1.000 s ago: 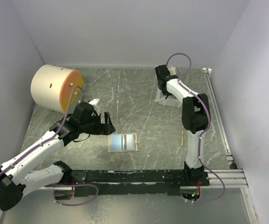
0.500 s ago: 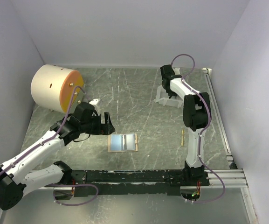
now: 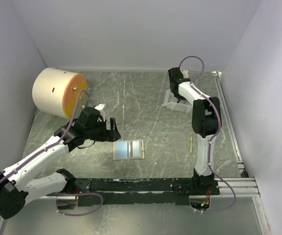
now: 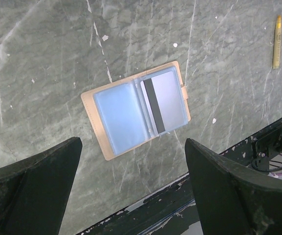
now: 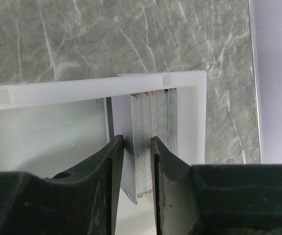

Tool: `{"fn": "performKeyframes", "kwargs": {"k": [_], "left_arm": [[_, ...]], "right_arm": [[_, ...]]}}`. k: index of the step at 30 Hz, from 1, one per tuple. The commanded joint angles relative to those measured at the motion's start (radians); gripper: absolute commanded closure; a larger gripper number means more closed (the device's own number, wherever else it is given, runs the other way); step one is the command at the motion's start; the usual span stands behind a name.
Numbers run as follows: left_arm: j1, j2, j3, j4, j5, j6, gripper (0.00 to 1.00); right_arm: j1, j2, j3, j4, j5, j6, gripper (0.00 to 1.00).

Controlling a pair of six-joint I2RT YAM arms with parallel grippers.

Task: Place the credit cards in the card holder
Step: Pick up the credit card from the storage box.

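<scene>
The tan card holder [image 3: 129,149] lies open on the table, its pale blue pockets up [image 4: 136,110]. A card with a dark stripe [image 4: 160,104] sits in its right pocket. My left gripper [image 4: 132,147] hovers open above the holder's far left corner, just left of it in the top view [image 3: 112,129]. A stack of credit cards [image 5: 158,117] stands on edge in the right corner of the white tray [image 5: 82,90]. My right gripper [image 5: 136,142] reaches down into the tray [image 3: 172,104], jaws narrowly apart around several card edges. One card [image 5: 122,117] leans off the stack against the left jaw.
A big cream cylinder with an orange face [image 3: 57,93] lies at the back left. A small yellow stick [image 3: 191,143] lies right of the holder, also in the left wrist view [image 4: 276,41]. A black bar [image 3: 145,185] runs along the near edge and a rail [image 3: 228,127] along the right.
The right gripper has shifted slightly right over the tray and its jaws have narrowed round the cards. The left arm has barely moved.
</scene>
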Motion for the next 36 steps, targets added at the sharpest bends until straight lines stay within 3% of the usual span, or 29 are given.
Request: {"fn": "performKeyframes", "kwargs": {"k": [1, 13, 21, 26, 32, 34, 36], "left_arm": [[-0.002, -0.005, 0.013, 0.009, -0.008, 0.007, 0.01], [-0.002, -0.009, 0.004, 0.011, -0.008, 0.002, 0.01], [-0.002, 0.024, 0.000, 0.002, -0.005, -0.018, 0.05], [-0.002, 0.035, -0.041, 0.029, 0.008, -0.051, 0.08], [-0.002, 0.077, -0.095, 0.067, 0.031, -0.074, 0.24], [-0.001, 0.092, -0.114, 0.090, 0.052, -0.074, 0.37], [-0.002, 0.096, -0.125, 0.103, 0.057, -0.080, 0.59]], "right_arm": [[-0.008, -0.046, 0.003, 0.007, 0.016, -0.012, 0.73], [-0.008, -0.065, 0.003, 0.016, -0.021, -0.023, 0.82], [-0.008, -0.113, 0.004, 0.012, -0.105, -0.011, 0.98], [-0.006, -0.175, -0.013, 0.012, -0.167, 0.006, 1.00], [-0.001, -0.275, -0.055, -0.014, -0.262, 0.071, 1.00], [0.007, -0.334, -0.096, -0.011, -0.290, 0.109, 1.00], [0.017, -0.390, -0.146, -0.004, -0.330, 0.139, 1.00]]}}
